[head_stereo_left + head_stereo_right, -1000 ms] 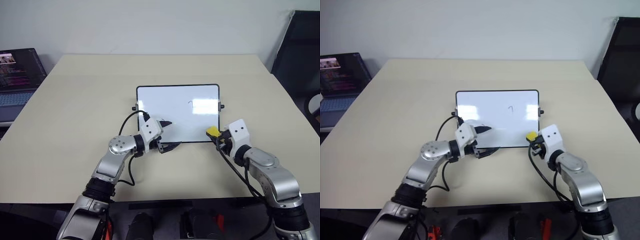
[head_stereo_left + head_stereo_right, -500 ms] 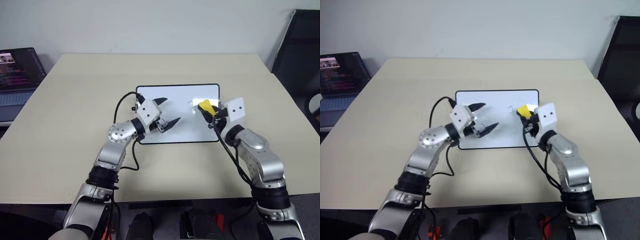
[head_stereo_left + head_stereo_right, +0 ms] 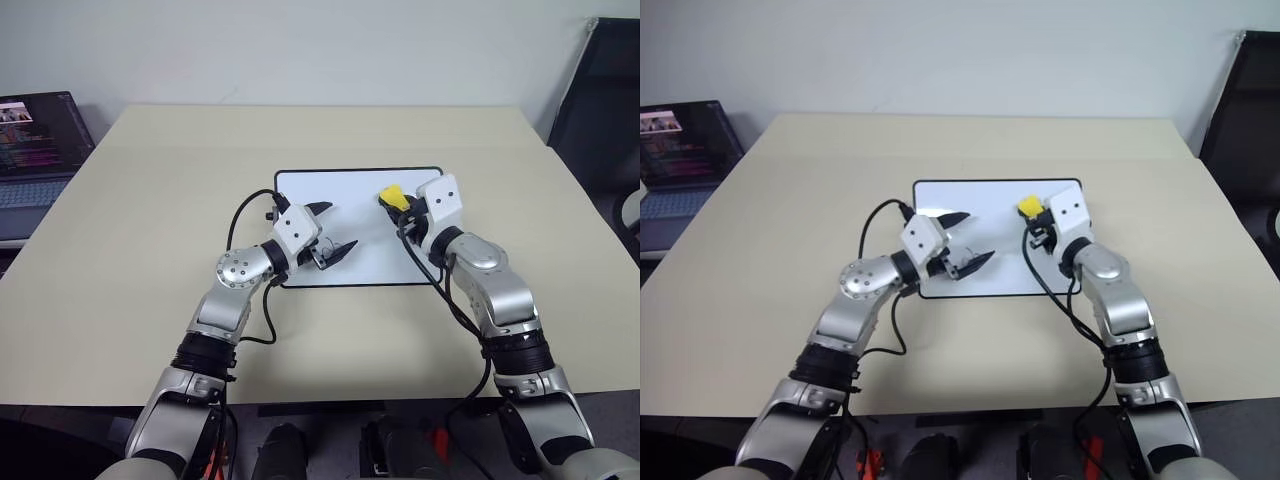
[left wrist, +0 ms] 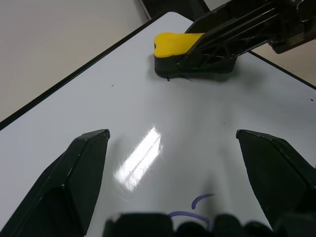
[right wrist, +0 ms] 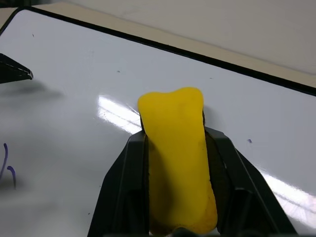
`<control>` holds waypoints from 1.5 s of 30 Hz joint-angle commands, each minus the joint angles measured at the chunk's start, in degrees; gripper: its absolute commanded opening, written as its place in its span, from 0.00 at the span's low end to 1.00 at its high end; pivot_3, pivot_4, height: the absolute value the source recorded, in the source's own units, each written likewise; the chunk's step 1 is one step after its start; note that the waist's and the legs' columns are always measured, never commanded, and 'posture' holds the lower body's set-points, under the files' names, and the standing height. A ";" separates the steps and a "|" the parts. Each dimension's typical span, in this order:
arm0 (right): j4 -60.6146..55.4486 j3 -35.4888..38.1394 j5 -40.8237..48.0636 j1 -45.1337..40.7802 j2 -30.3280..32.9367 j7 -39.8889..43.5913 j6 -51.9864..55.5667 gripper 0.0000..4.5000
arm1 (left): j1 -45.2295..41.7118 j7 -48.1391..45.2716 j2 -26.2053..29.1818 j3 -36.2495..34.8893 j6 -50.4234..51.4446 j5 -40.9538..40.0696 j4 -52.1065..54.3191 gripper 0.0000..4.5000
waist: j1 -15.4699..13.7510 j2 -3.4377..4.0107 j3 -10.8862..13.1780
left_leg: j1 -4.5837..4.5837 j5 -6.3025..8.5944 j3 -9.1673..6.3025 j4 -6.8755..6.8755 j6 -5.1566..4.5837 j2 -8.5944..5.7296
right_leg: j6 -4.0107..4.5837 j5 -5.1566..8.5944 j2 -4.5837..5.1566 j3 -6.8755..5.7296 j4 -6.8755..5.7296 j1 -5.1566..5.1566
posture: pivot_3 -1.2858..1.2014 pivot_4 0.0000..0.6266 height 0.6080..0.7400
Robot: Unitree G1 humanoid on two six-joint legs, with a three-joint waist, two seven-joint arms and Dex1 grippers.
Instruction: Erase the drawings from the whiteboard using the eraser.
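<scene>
Eraser (image 5: 175, 163) clamped in right hand (image 3: 398, 205), on whiteboard (image 3: 365, 262).

The scene is evenly and brightly lit from overhead. Streaks of white glare are reflected on the glossy whiteboard (image 4: 148, 123), most strongly in the wrist views. Only soft, faint shadows are cast on the table (image 3: 130, 250). The head views are sharp. In the left wrist view, the nearest part of the left pincer (image 4: 173, 187) is blurred.
</scene>
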State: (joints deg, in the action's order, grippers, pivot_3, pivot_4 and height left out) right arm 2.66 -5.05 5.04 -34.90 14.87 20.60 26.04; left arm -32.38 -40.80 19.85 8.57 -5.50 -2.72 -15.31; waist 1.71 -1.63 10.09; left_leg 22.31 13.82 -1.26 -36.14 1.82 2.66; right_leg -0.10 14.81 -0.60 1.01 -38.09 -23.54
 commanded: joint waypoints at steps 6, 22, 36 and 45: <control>-4.89 -1.98 -1.79 4.44 1.28 1.26 4.06 0.26 | 0.37 -0.18 0.76 -0.69 -0.60 -0.25 2.28 1.00 | -0.07 0.00 -0.01 | -0.03 0.00 -0.04 0.00 0.00 0.01 | -0.01 0.01 -0.01 0.02 -0.02 0.03 | 0.52 0.24 1.00; -6.34 -1.17 -1.73 4.47 -0.31 0.94 5.35 0.26 | 0.40 -0.10 1.11 -0.77 -0.57 -0.34 2.13 1.00 | 0.17 0.00 -0.01 | -0.35 -0.01 0.06 -0.06 -0.01 0.01 | -0.06 0.01 -0.03 0.00 -0.11 0.22 | 0.52 0.24 1.00; 2.67 -3.92 -2.95 -1.65 -3.99 1.57 -0.84 0.26 | 1.61 -0.29 1.80 -0.80 0.33 -0.39 4.08 1.00 | -0.05 0.01 -0.01 | -0.21 -0.03 0.04 0.01 -0.04 0.04 | 0.01 -0.04 -0.02 0.03 0.04 0.18 | 0.52 0.24 1.00; -5.17 -1.79 -2.32 7.78 2.93 3.26 3.14 0.26 | 2.69 -0.03 2.25 -0.95 1.31 -0.51 5.62 1.00 | -0.19 0.00 -0.02 | -0.36 -0.05 0.00 -0.05 -0.07 0.02 | -0.03 -0.04 -0.01 0.00 -0.06 0.28 | 0.52 0.24 1.00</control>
State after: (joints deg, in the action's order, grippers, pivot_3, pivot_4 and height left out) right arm -2.43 -8.68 3.04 -28.12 16.64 23.94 27.42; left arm -29.44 -40.99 21.96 8.37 -3.96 -2.76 -12.30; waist 1.52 -1.63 10.07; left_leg 21.93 13.75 -1.28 -36.19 1.73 2.68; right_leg -0.13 14.77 -0.61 1.01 -38.16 -23.24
